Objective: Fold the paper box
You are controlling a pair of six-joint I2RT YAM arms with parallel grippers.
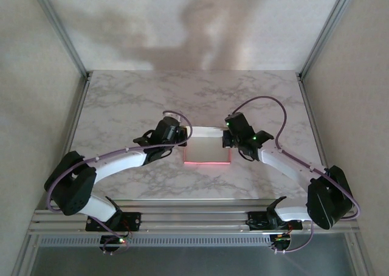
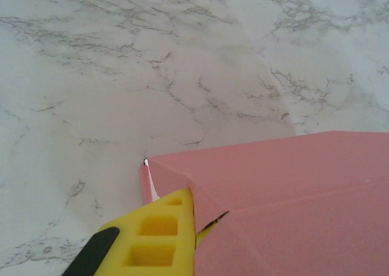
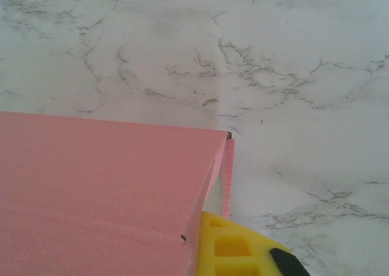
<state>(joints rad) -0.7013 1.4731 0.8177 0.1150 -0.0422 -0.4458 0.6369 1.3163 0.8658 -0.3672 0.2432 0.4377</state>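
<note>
We see the paper box (image 1: 207,147) at the middle, between the two grippers. It is white inside from above, pink on its outer walls and creased at the corners. The marble table (image 1: 121,106) lies bare on every side of it. The left gripper (image 1: 180,141) is pinched thin on the box's left wall, the right gripper (image 1: 229,141) on its right wall — a yellow pad (image 2: 159,239) pressed against the outside of each.

Pink paper box (image 3: 103,191) sits at the middle of the counter; a yellow finger (image 3: 234,248) touches its right corner flap.
</note>
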